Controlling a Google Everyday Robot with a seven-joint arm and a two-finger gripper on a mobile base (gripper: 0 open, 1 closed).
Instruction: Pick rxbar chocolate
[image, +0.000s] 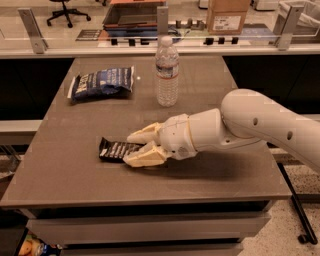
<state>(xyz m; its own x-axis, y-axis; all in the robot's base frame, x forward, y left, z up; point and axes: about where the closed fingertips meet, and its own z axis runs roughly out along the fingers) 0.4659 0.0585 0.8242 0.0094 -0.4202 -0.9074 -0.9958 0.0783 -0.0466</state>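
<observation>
Camera view, the only one:

- Small flat black glossy-wrapped bar with white lettering, the rxbar chocolate (113, 149), lies flat on the grey-brown rectangular table (70, 172), front-left of centre, long axis roughly left-right.
- White robot arm (250, 122) reaches in from the right, low over the tabletop. The cream two-finger gripper (127, 150) is at the bar's right end.
- Gripper state: narrow gap, one finger along the bar's far edge and the other over its near right corner, so the bar's end sits between them. Can't confirm the pads are pressing on it; not visibly clamped.
- Crinkled blue-and-white snack bag (102, 82) is at the back-left and the clear plastic water bottle (167, 72) stands upright at back-centre. Both are well apart from the gripper.

Progress, my read:
- Done: approach and alignment. Gripper is at table height and bracketing the correct item, not the bag.
- Left: finish the squeeze, confirm hold, lift clear of the table.
- Bar isn't raised at all yet, so call it past the halfway mark, but the pick itself isn't made.
- Watch item: thin, slick wrapper gripped near one end, so it could slide or pivot out on the lift.
</observation>
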